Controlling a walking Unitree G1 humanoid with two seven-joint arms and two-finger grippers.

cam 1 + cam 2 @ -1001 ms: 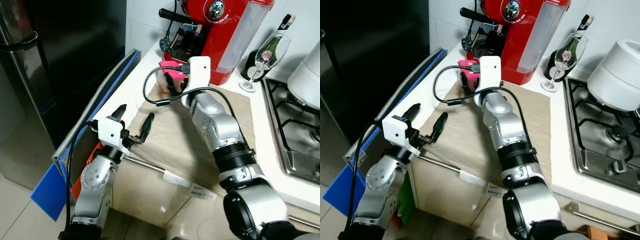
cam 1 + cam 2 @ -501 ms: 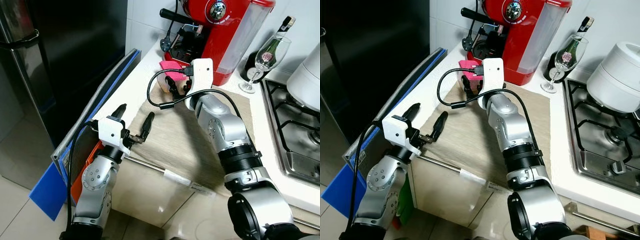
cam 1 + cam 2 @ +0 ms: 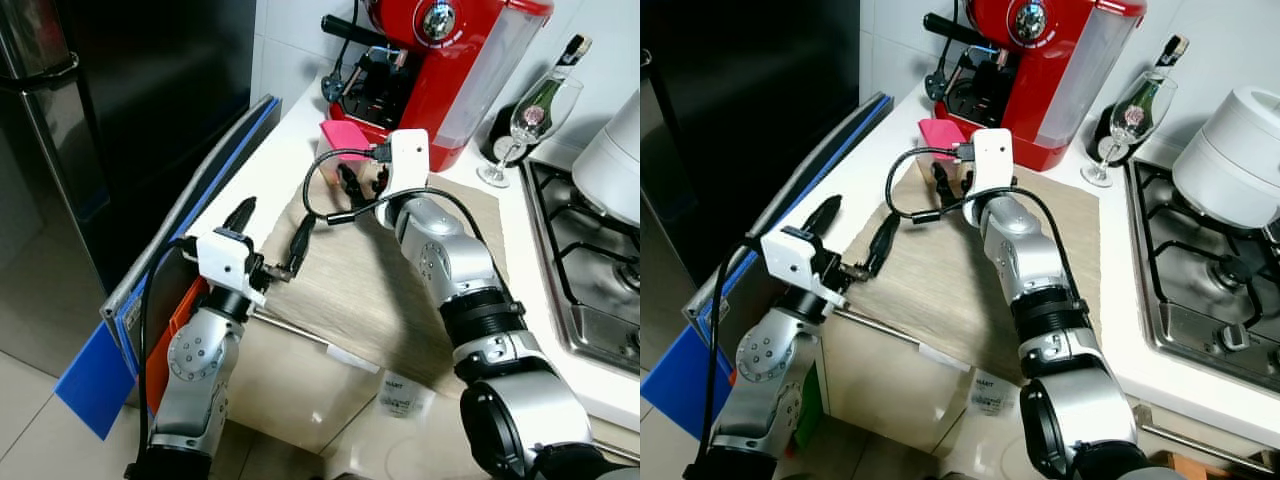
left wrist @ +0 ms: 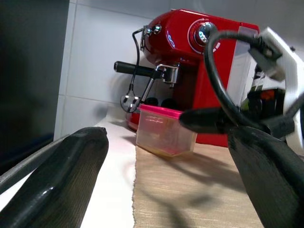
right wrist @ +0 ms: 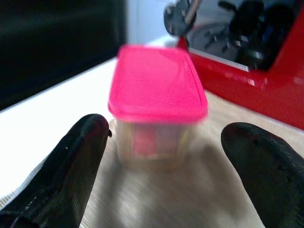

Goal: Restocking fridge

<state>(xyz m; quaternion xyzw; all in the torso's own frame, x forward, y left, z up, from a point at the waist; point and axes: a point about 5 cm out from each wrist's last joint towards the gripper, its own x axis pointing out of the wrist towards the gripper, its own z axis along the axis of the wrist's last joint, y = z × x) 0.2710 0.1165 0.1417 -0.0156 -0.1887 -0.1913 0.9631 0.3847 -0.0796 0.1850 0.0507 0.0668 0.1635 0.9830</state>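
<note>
A clear container with a pink lid (image 3: 339, 139) stands on the beige mat (image 3: 380, 290), just in front of the red coffee machine (image 3: 440, 60). My right gripper (image 3: 361, 181) hovers open a short way back from the container, pointing at it. In the right wrist view the container (image 5: 156, 99) sits apart ahead of the two spread fingertips (image 5: 90, 142). My left gripper (image 3: 270, 228) is open over the counter's front left edge, holding nothing, and it looks across the mat at the container (image 4: 164, 137). The black fridge (image 3: 130, 100) stands shut to the left.
Blue and grey boards (image 3: 190, 215) lean between the counter and the fridge. A wine glass (image 3: 540, 110) and a dark bottle (image 3: 565, 55) stand right of the coffee machine. Beyond them are the gas hob (image 3: 590, 270) and a white pot (image 3: 615, 150). A drawer rail (image 3: 300, 335) runs below the counter edge.
My right gripper has lowered slightly near the pink-lidded container, which stays on the mat and now shows whole. The left gripper has tilted slightly and stays open.
</note>
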